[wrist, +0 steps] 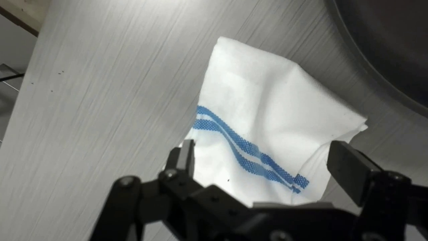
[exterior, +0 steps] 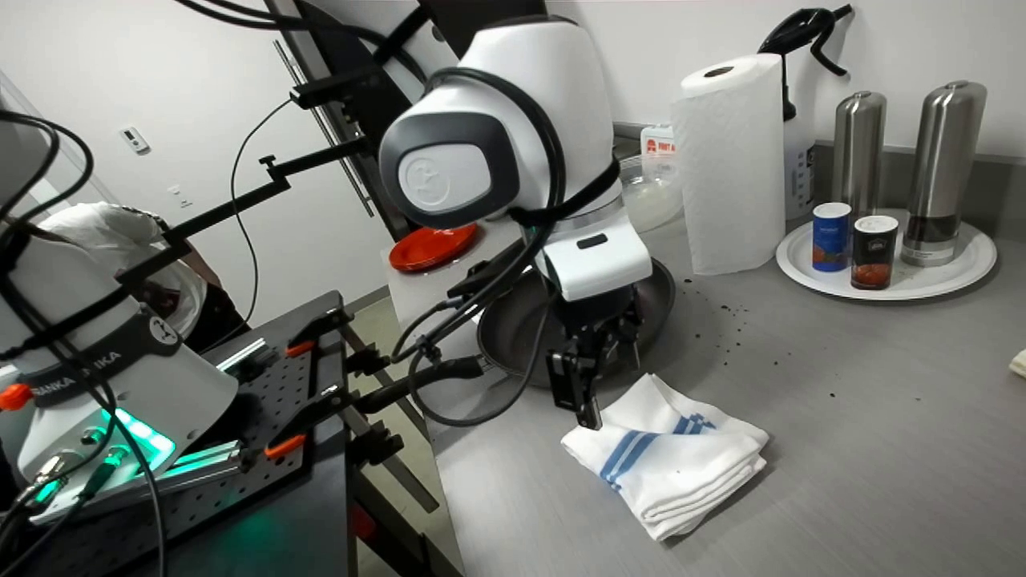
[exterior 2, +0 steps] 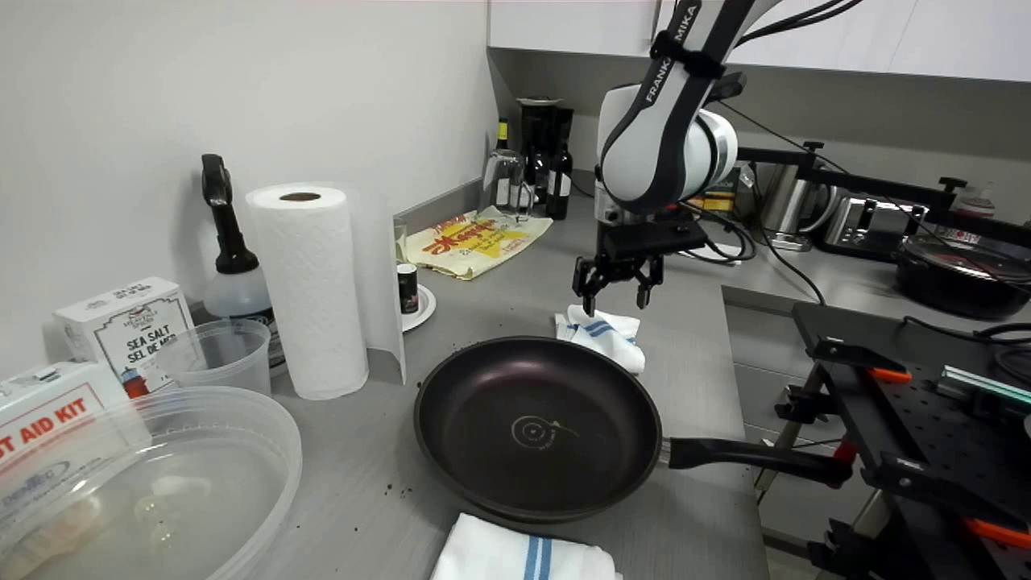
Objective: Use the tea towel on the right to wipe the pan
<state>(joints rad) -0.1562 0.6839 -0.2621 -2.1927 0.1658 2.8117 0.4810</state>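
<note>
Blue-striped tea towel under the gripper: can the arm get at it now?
Probably yes: the gripper stands open over the blue-striped tea towel, nothing shows between them in the wrist view, and the frying pan sits apart.

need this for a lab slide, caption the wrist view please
Open pincer over a folded, blue-striped white tea towel, with the dark pan partly visible at upper right.

Glare whitens the counter (wrist: 130, 73) at the wrist view's top, the dark fingers (wrist: 351, 172) slightly blurred.
</note>
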